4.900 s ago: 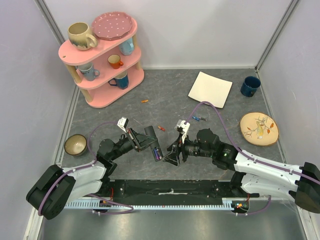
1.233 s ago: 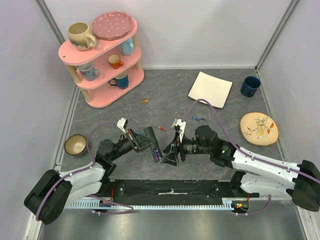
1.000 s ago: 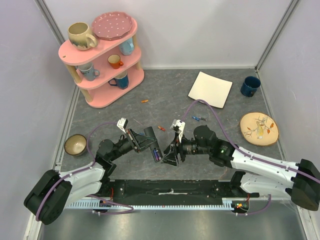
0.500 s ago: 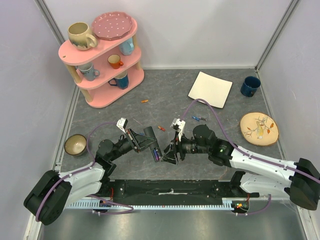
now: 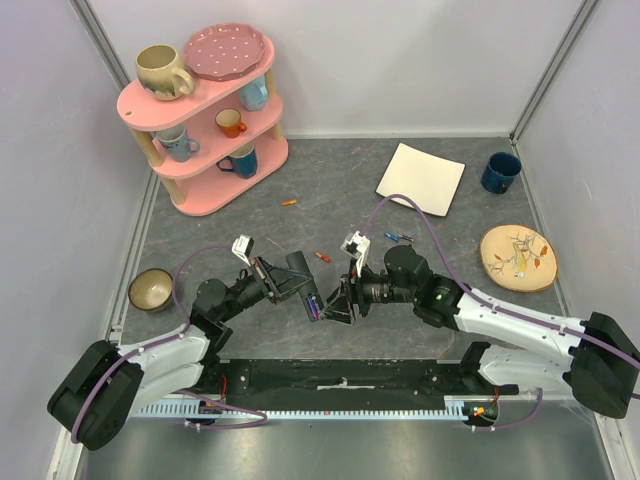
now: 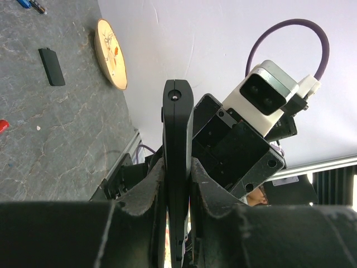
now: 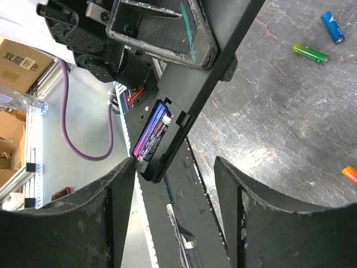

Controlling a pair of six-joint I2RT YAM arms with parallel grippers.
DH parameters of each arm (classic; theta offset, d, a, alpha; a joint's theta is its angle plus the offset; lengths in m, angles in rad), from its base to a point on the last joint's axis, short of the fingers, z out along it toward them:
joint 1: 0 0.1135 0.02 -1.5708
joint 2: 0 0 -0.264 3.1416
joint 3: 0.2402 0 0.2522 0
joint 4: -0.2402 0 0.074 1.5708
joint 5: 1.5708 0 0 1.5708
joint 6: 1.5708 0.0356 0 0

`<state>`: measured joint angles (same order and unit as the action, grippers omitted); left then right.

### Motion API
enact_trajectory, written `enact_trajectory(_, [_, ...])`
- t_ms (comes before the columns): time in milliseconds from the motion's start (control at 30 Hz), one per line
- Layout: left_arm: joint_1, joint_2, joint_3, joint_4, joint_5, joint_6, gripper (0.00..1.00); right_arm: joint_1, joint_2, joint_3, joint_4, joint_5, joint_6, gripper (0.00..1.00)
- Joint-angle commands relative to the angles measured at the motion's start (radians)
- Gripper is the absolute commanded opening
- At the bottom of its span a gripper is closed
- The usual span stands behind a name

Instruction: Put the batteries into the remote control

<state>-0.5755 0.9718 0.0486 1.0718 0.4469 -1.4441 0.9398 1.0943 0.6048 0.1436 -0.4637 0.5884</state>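
- The left gripper (image 6: 177,174) clamps the remote (image 6: 177,120) edge-on.
- A purple battery (image 7: 152,135) sits in the remote's recess.
- The right gripper (image 7: 174,167) is spread wide and empty, with the remote's end between its fingers.
- A green battery (image 7: 310,53) and a blue battery (image 7: 332,27) lie on the table (image 7: 279,111).

Remote control (image 7: 192,106) before right end effector (image 7: 174,163)

Left wrist view: slim black remote control (image 6: 177,120) edge-on, recess hidden, lower end buried in left tool (image 6: 177,167). Right wrist view crops its top; purple-wrapped battery (image 7: 152,135) label unreadable.
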Motion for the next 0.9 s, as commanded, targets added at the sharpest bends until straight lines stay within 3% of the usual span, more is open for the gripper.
enact_trajectory(0, [-0.011, -0.012, -0.004, 0.066, 0.036, 0.017, 0.02, -0.025, 0.018, 0.012, 0.076, 0.019, 0.028, 0.65])
enact_trajectory(700, [-0.017, -0.019, -0.012, 0.077, 0.033, 0.014, 0.02, -0.05, 0.062, 0.003, 0.131, -0.009, 0.082, 0.59])
enact_trajectory(867, [-0.018, -0.024, -0.012, 0.05, 0.026, 0.039, 0.02, -0.05, 0.036, 0.006, 0.134, -0.041, 0.1, 0.68])
